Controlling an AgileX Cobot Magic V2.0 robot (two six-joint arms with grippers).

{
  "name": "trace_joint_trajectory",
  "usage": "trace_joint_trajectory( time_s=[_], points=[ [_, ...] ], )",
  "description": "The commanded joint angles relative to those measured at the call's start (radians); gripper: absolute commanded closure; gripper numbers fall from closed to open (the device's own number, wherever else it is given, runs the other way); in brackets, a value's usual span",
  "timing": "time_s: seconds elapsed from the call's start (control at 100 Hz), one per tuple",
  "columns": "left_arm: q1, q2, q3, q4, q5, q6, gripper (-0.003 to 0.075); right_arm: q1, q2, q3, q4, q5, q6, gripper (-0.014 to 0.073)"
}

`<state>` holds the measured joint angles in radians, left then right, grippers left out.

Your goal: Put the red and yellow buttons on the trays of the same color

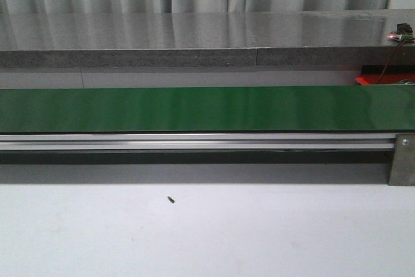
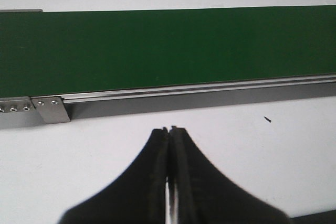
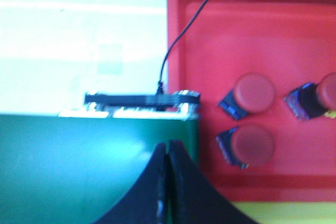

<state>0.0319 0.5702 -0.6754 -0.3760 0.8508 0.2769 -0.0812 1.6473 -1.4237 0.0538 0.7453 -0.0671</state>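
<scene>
Both jaws pressed together, empty.
Left gripper over bare white table — right gripper above green belt, red tray at 3 o'clock.

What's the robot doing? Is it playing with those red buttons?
Nothing is being handled right now. The left gripper is shut and empty over the white table, beside the bare green belt. The right gripper is shut and empty too, over the belt's end next to the red tray. Three red buttons already sit on that tray. A strip of yellow shows just past the tray; no yellow buttons are visible.
</scene>
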Motion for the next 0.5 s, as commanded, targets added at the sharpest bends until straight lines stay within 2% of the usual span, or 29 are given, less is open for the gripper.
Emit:
trace_joint_trajectory(
  time_s=[0.0,0.24,0.49],
  points=[
    [-0.008,0.003,-0.025,-0.022,-0.054,-0.007,0.074,0.008,-0.128,0.059,-0.001,-0.09,0.009,0.0662],
    [-0.008,0.003,-0.025,-0.022,-0.054,-0.007,0.074,0.015,-0.404,0.341,-0.001,-0.171,0.009,0.0662],
    [-0.008,0.003,-0.025,-0.022,-0.054,-0.007,0.074,0.016,-0.679,0.554,-0.001,-0.182,0.009,0.0662]
  ],
)
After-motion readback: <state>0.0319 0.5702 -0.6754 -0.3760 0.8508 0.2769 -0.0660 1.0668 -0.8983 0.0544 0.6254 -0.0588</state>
